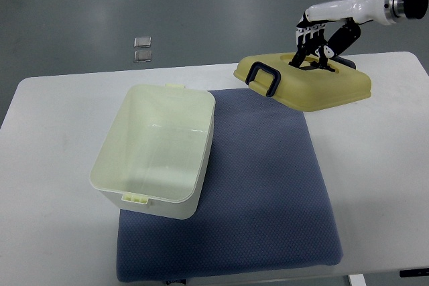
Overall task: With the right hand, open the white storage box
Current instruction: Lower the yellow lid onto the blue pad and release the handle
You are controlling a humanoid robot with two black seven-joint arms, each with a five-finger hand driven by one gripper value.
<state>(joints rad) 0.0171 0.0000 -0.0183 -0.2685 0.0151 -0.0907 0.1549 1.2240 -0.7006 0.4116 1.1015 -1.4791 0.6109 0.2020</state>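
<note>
On the white table point(53, 165) a blue-grey mat point(268, 192) is spread, and the open white storage box point(157, 152) is placed on its left edge, partly on the table. At the far right, the yellowish lid point(322, 88) is held by the right robot hand point(315, 48), whose fingers are closed on its top.

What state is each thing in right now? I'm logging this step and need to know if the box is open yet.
Box: open, empty, upright on the mat's left edge.
Lid: off the box, at the table's far right, tilted.
Lid handle: raised.
Right hand: fingers on the lid's top.
Mat: flat on the table.
</note>
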